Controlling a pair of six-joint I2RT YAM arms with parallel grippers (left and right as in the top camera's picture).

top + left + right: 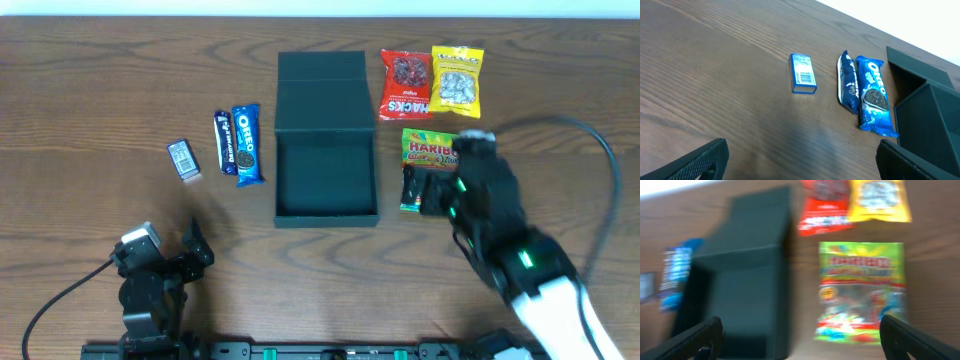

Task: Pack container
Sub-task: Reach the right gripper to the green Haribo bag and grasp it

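A dark teal container (327, 170) sits open at mid-table with its lid flap folded back and nothing visible inside. Just to its right lies a Haribo bag (430, 148). The right gripper (428, 195) is over the bag's near end, fingers spread wide and empty. To the container's left lie an Oreo packet (248, 143) and a small blue box (184, 160). The left gripper (190, 250) rests near the table's front edge, also spread. The flat, slick bag may skid under closing fingers, or a finger may knock the container's wall.
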